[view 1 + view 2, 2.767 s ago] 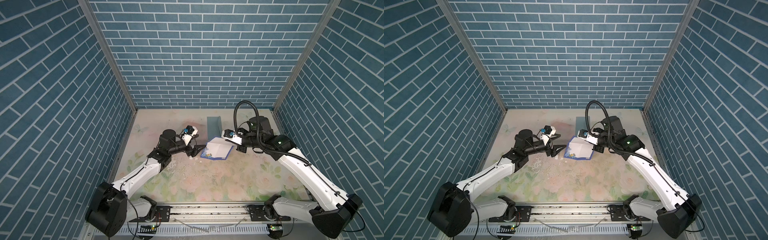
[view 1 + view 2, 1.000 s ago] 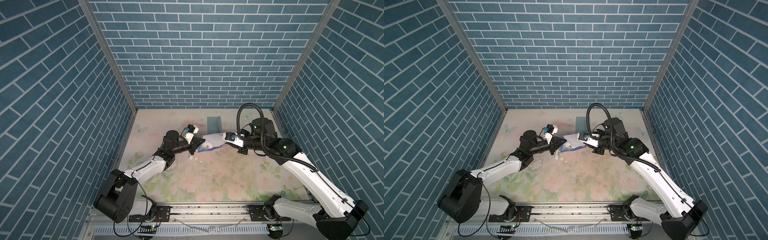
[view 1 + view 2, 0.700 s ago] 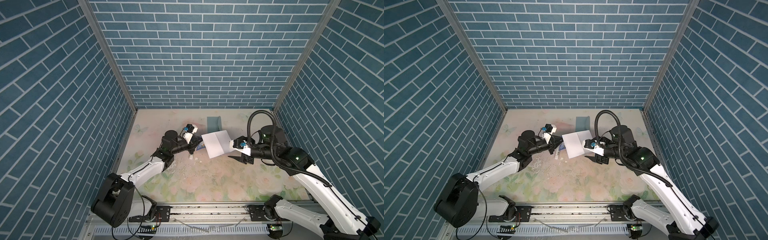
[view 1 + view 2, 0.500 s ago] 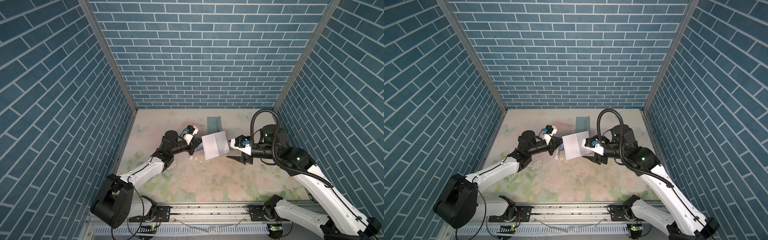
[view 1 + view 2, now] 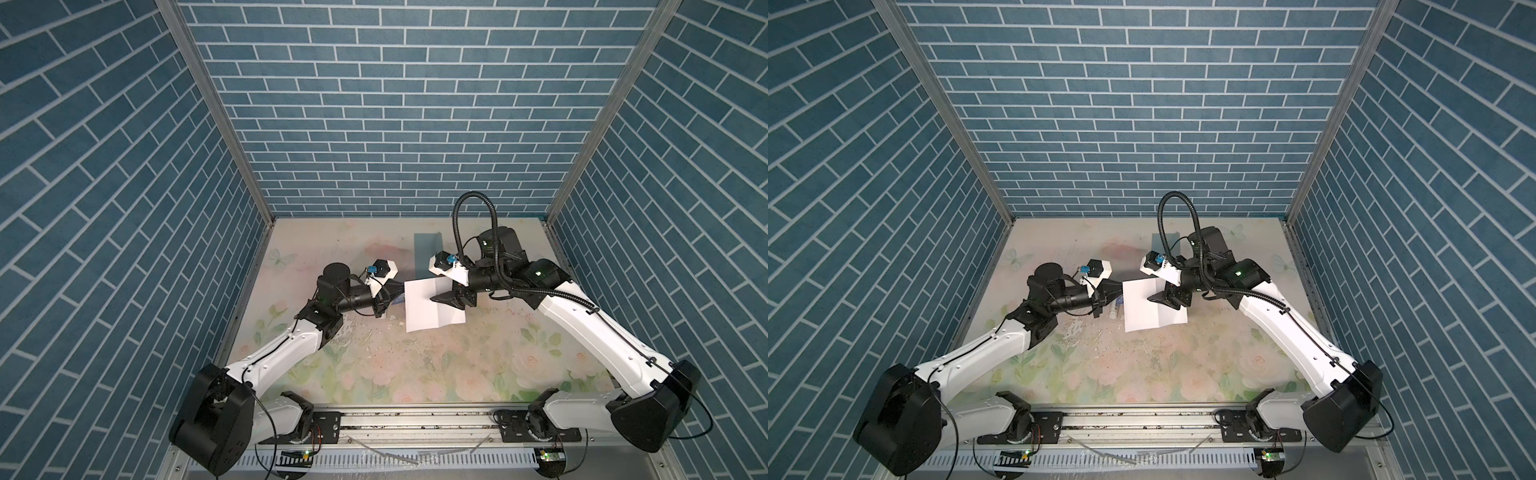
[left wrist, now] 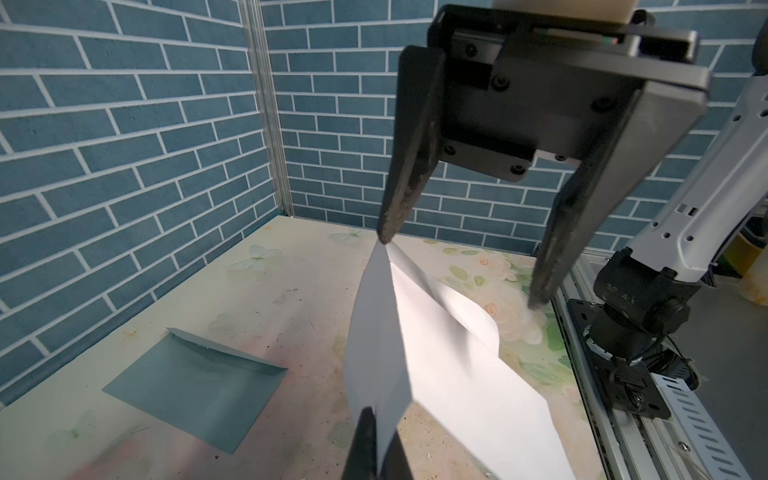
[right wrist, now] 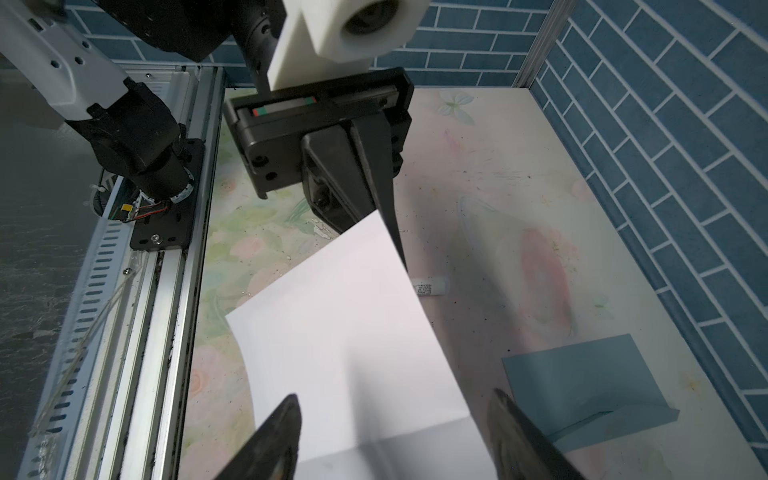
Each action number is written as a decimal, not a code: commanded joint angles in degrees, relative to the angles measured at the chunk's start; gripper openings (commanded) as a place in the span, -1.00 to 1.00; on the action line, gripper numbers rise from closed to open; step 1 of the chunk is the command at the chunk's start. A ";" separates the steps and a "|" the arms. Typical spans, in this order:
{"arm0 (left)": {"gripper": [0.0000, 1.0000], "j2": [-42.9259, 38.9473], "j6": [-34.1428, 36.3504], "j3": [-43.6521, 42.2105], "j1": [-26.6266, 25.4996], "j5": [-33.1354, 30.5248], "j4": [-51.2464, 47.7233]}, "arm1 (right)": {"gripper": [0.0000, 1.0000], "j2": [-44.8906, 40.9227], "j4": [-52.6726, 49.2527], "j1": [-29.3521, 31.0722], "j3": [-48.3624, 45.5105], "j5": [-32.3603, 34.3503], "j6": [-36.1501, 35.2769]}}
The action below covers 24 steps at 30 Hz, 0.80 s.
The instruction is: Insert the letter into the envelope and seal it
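- The left hand (image 5: 402, 289) is clamped tight on the left edge of the letter (image 5: 430, 305). It holds the white sheet tilted and clear of the bench (image 5: 374, 374), at the centre of both top views. The left wrist view shows its fingers (image 6: 363, 436) pinched on the paper.
- The right hand (image 5: 448, 294) stands wide open over the right half of the sheet and grips nothing. In the left wrist view one of its fingertips (image 6: 386, 232) is at the sheet's far corner; I cannot tell whether it touches or is just beside it.
- The envelope (image 5: 424, 249) lies on the bench at upper centre in both top views, beyond the letter and apart from it. In the right wrist view its flap (image 7: 615, 419) looks lifted open.
- A small white tube (image 5: 1115, 311) lies on the bench just left of the sheet.
- Step in hand, as I judge it: the letter is being readied in the air. Insertion has not begun and sealing is not yet done.
- The next move likely calls for the right hand to close on the free edge. The limp sheet can then be steadied, folded on its crease (image 7: 415, 446) and aimed at the envelope's mouth. The envelope lies loose, so it may slide when pushed.
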 commanded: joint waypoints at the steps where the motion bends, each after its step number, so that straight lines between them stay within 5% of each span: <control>1: -1.00 -0.89 1.67 -0.64 -0.16 2.30 -1.09 | 0.39 1.23 -0.06 0.16 3.50 -1.77 -2.52; 24: -1.00 -1.61 1.76 -0.73 -0.37 5.93 -0.76 | -0.46 7.63 -4.60 0.16 6.19 -9.50 -6.58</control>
